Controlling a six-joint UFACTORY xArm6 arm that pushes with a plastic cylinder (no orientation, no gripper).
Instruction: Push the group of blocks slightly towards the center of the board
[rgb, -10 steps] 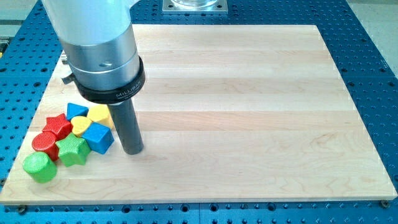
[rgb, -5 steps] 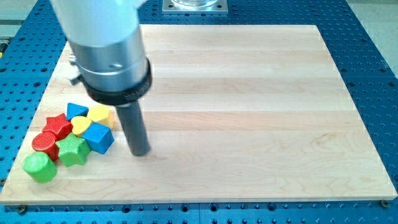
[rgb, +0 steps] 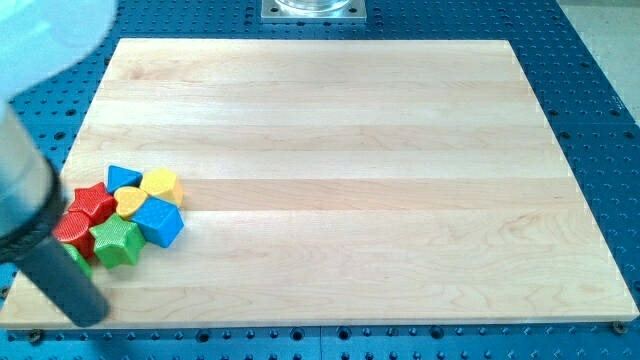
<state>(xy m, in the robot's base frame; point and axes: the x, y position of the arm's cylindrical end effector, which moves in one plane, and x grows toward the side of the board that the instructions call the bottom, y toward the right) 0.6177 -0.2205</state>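
Since the earlier frame, my tip (rgb: 88, 315) has been swung from the blocks' right to the table's (rgb: 400, 200) bottom-left corner; the tool grasps nothing. Blocks remain clustered near the left edge; pushing is not yet done.

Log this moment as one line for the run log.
tip: bottom-left of cluster, by board edge | green cylinder: mostly hidden by rod | cluster: at board's left edge, not yet pushed toward center

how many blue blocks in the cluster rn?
2. One small blue block at the cluster's top; one blue cube on its right side. My rod covers the cluster's lower left, so another could hide there.
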